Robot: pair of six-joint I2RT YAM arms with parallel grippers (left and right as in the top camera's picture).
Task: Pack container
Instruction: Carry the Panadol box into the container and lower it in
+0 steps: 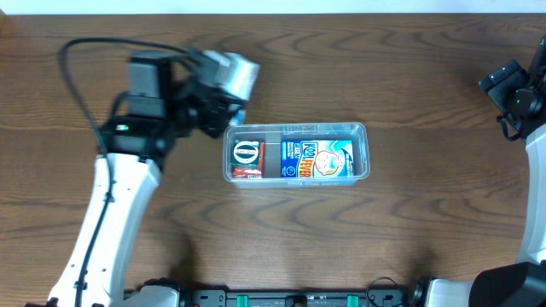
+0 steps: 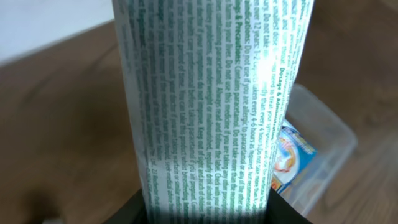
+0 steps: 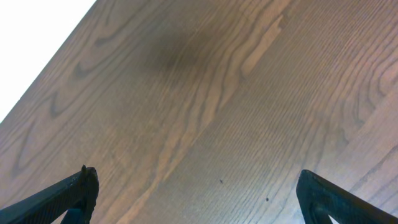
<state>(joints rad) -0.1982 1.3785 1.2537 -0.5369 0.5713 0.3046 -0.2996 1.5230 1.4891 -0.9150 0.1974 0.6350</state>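
The clear plastic container (image 1: 296,153) sits mid-table and holds a blue "Kool Fever" box (image 1: 317,159) and a small packet with a round green-and-white logo (image 1: 246,154). My left gripper (image 1: 229,109) is high above the container's left far corner, shut on a white packet with green print (image 2: 211,106) that fills the left wrist view. The container (image 2: 323,134) with the blue box (image 2: 291,155) shows behind the packet there. My right gripper (image 3: 196,193) is open and empty over bare wood, at the far right of the table (image 1: 512,94).
Brown wooden table (image 1: 384,239). A black cable (image 1: 81,85) loops over the left arm. The robot bases sit along the front edge.
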